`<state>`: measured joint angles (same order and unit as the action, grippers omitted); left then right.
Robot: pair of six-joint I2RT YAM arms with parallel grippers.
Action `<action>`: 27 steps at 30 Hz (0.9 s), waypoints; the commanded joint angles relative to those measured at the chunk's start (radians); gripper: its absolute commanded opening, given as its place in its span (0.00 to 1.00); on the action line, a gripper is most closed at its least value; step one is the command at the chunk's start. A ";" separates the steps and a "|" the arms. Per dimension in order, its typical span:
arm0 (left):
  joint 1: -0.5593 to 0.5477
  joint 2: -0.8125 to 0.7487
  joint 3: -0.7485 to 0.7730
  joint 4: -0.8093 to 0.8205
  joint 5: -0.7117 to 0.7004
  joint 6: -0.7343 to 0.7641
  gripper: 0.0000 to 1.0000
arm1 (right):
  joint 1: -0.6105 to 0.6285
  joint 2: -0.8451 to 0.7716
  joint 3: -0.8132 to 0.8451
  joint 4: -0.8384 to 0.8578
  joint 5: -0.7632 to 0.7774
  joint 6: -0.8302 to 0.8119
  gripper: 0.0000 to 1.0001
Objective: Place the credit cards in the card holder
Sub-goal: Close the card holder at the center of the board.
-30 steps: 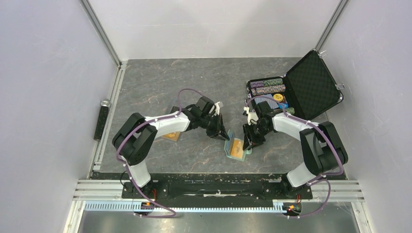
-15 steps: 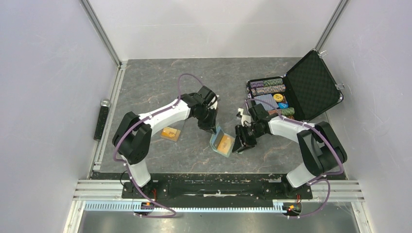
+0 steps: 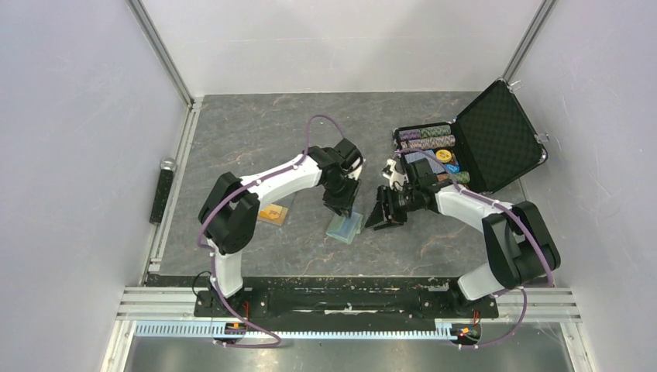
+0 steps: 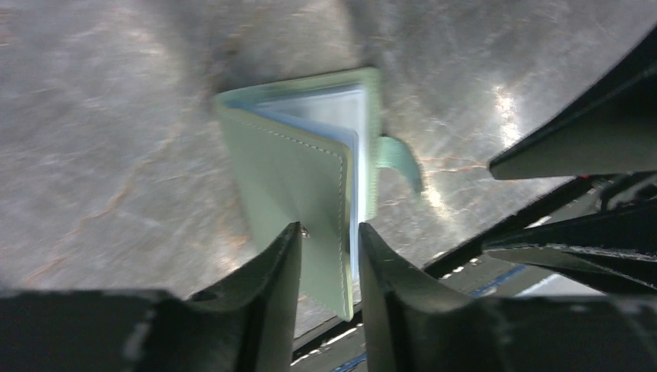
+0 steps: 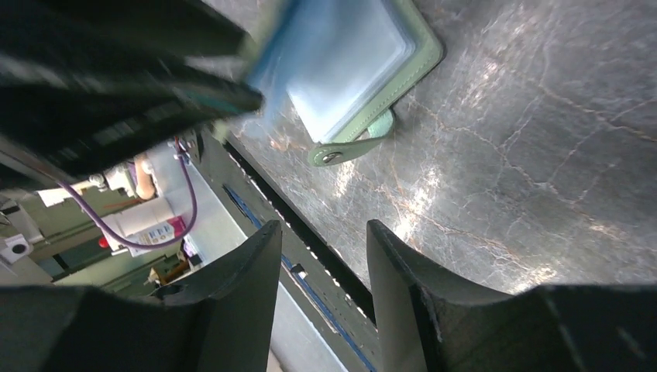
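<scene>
Left wrist view: the card holder [image 4: 298,155] lies on the table [image 4: 101,139], half folded. Its pale green cover leaf is raised over the light blue pockets, and its snap tab [image 4: 399,159] hangs free to one side. The free edge of the cover leaf stands between the fingers of the left pincer [image 4: 328,229]. Whether they press on it or merely flank it cannot be told.

Right wrist view: the right pincer [image 5: 325,229] is apart and empty, hovering near the tab side of the holder.

Top external view: one orange credit card [image 3: 273,213] lies flat on the table, well apart from the holder, on the left arm's side.

Handling, by judgement:
- The holder is likely light, soft and hinged, so it may flop shut or slide if pushed. Take it by the free edge of the cover leaf, away from the spine. Pin the lower leaf with the other pincer.
- The card looks thin, stiff and smooth, and lying flat it offers little purchase. Tilt it up first, then take it across a short edge.
</scene>
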<state>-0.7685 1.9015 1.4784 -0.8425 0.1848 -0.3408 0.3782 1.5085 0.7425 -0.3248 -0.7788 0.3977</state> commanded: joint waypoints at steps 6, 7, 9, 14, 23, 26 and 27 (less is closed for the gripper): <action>-0.038 0.005 -0.151 0.346 0.287 -0.203 0.51 | -0.056 -0.029 0.046 0.044 -0.030 0.011 0.47; -0.038 0.003 -0.168 0.363 0.297 -0.213 0.52 | -0.056 -0.023 0.052 0.046 -0.028 0.009 0.47; -0.038 -0.007 -0.202 0.378 0.292 -0.220 0.52 | -0.056 0.000 0.071 0.050 -0.021 0.003 0.46; -0.037 -0.033 -0.262 0.407 0.289 -0.231 0.53 | -0.054 0.086 0.159 0.089 -0.023 0.011 0.43; -0.035 -0.084 -0.340 0.485 0.271 -0.282 0.51 | 0.025 0.260 0.241 0.135 0.008 0.024 0.24; -0.028 -0.116 -0.348 0.496 0.259 -0.288 0.49 | 0.032 0.281 0.212 0.135 0.026 0.007 0.16; -0.025 -0.131 -0.353 0.505 0.257 -0.292 0.48 | 0.032 0.280 0.201 0.134 0.033 -0.002 0.15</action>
<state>-0.7998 1.8465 1.1412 -0.3882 0.4492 -0.5854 0.4088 1.7763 0.9588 -0.2142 -0.7765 0.4217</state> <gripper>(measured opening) 0.500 0.172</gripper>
